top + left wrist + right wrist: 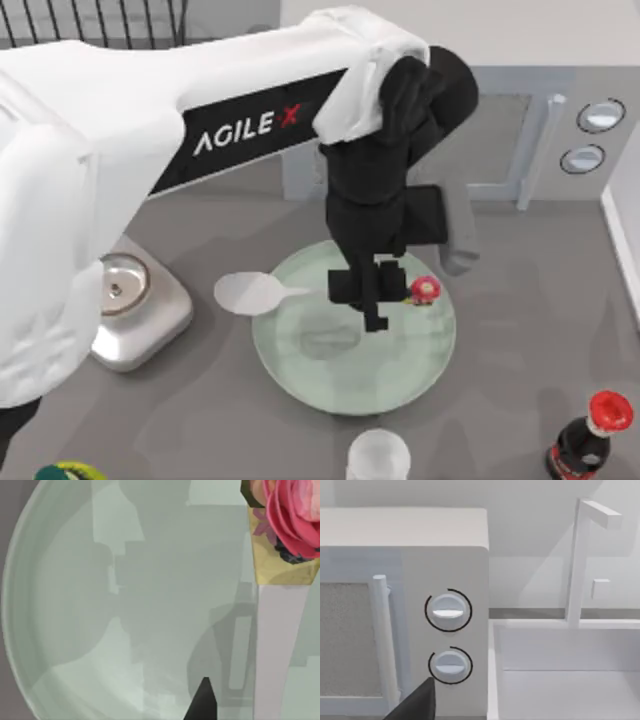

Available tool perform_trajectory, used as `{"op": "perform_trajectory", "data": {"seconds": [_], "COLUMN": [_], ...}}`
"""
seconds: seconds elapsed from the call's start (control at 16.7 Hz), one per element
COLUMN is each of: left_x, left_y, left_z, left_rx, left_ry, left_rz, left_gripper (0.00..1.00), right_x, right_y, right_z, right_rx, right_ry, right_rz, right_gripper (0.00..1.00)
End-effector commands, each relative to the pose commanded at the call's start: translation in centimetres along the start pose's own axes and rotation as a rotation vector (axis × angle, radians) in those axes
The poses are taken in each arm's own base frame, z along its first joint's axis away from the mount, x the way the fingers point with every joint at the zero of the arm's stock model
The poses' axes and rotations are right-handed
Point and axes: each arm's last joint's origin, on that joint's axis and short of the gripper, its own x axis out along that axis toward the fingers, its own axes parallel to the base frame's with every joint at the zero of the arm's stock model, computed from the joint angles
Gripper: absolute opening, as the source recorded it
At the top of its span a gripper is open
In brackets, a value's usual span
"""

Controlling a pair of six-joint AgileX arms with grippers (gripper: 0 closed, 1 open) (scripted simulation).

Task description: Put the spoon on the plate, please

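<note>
The pale-green plate (400,375) lies at the table's middle. The pale spoon (252,293) is held up above its far part. Its oval bowl sticks out past the plate's left rim, and its red knob (426,290) is over the plate's right side. My left gripper (370,305) is closed on the handle. In the left wrist view the handle (277,645) runs beside a dark fingertip (202,705), with a strip of plate (75,605) showing between them. The knob (295,515) shows at that view's corner. My right gripper (415,705) is parked facing the microwave.
A silver kitchen scale (135,305) stands left of the plate. A red-capped dark bottle (590,440) is at the front right and a clear cup (378,455) at the front edge. The white microwave (445,630) and a white rack (570,650) stand at the back right.
</note>
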Motion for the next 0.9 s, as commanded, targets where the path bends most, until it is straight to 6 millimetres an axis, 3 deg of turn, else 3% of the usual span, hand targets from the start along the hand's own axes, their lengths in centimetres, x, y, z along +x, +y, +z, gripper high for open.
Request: {"op": "perform_trajectory", "data": {"seconds": [0.36, 0.9], "left_x": [-0.1, -0.5], "left_y": [-0.2, -2.3], "left_z": [0.2, 2.7], "left_rx": [0.015, 0.146], "left_ry": [-0.014, -0.129], "left_rz": [0.002, 0.040], "left_gripper": [0.00, 0.00], "right_x": [0.0, 0.0], "right_y": [0.0, 0.0], "right_z": [0.0, 0.0], "right_rx": [0.000, 0.000], "right_ry": [0.000, 0.000], "right_rz": [0.000, 0.000], "right_gripper": [1.00, 1.00]}}
